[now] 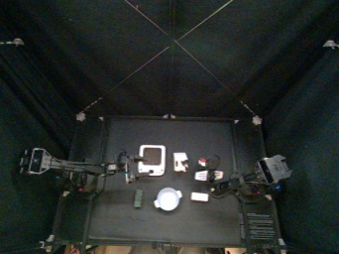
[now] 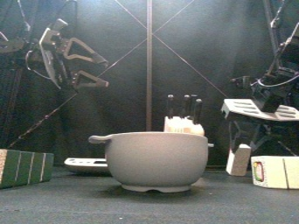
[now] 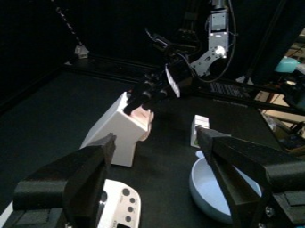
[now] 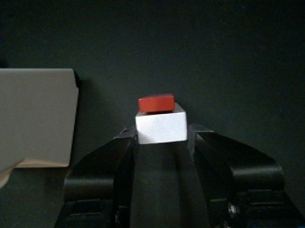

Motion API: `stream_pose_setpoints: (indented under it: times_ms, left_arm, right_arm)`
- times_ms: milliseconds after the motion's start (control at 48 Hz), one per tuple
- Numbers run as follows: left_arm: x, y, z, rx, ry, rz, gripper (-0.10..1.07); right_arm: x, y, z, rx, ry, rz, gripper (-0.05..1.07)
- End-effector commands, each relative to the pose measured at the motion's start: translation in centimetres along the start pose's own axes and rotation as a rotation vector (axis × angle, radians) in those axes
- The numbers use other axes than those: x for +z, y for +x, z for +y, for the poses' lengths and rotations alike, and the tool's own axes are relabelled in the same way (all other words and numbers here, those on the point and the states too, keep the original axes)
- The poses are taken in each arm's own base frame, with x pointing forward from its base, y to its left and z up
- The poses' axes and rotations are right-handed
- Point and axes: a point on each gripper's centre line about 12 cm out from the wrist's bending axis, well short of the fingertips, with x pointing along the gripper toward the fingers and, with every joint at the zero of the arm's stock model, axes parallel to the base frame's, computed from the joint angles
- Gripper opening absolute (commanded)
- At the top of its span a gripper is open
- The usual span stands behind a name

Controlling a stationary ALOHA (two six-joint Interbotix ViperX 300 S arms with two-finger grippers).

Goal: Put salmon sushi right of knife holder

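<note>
A small black table (image 1: 133,213) sits inside black curtains. Near its front stands a round grey bowl (image 2: 156,160), with a white knife holder (image 3: 124,132) behind it, black handles sticking up. The left arm comes in from the left, raised above the table; its gripper (image 3: 167,174) has its jaws spread wide and holds nothing. The right gripper (image 4: 163,165) is over the table's right side, right of the holder, its jaws clenched on the sushi (image 4: 160,119), a white block topped with a red-orange slab. A pale box (image 4: 36,116) lies just beside it.
</note>
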Motion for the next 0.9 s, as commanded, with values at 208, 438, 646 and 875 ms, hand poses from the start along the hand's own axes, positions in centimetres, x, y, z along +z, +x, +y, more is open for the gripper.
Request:
stream_pose_setpoints:
  times_ms: [208,438,646,875]
  left_arm:
    - [0.5,0.2,0.0,0.000,0.002,-0.017,1.04]
    - [0.5,0.2,0.0,0.000,0.001,-0.019,1.04]
    - [0.5,0.2,0.0,0.000,0.001,-0.019,1.04]
    - [0.5,0.2,0.0,0.000,0.002,-0.017,1.04]
  right_arm:
    - [-1.0,-0.2,-0.1,-0.001,0.039,0.092,0.79]
    - [-1.3,-0.1,0.0,0.003,0.034,0.109,0.80]
    - [-1.4,-0.1,0.0,0.004,0.037,0.116,0.80]
    - [-1.4,-0.1,0.1,0.004,0.038,0.115,0.80]
